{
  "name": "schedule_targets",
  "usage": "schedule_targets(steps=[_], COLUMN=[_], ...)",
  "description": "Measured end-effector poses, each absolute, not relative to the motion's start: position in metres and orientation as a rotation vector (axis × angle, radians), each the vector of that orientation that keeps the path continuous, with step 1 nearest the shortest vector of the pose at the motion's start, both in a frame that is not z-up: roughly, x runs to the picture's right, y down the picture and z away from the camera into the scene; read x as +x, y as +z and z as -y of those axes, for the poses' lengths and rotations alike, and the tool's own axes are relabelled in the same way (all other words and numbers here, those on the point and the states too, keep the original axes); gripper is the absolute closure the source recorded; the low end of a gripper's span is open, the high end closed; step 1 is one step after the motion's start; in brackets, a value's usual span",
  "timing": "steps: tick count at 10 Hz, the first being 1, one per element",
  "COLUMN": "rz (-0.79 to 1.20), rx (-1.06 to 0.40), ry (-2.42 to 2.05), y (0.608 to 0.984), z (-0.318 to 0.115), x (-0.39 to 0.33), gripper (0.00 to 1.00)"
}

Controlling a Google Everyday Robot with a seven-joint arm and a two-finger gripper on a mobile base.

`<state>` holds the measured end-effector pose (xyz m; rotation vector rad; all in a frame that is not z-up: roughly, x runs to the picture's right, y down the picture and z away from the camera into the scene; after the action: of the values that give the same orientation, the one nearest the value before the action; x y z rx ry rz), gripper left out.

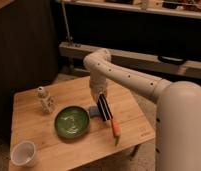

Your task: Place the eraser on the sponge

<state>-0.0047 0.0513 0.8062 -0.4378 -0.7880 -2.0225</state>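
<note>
A large white robot arm reaches down from the right over a light wooden surface, its gripper hanging low near the middle of the surface, jaws pinching the upper end of the eraser. The eraser, a black block with pale stripes, slants down to the right, with its lower end just over the small blue-grey sponge; whether they touch cannot be told. A round green plate lies just left of the sponge, a white cup stands at the near left corner, an orange carrot lies right of the sponge, and a small pale figurine stands at the far left.
</note>
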Motion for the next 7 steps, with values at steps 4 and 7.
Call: schedule_targets(steps=[4,7], rz=[0.776,0.764], rx=[-0.447,-0.469], ry=[-2.038,-2.054], y=[0.822,0.833], z=[-0.056,-0.057], x=[-0.021,-0.031], gripper=[1.0,1.0])
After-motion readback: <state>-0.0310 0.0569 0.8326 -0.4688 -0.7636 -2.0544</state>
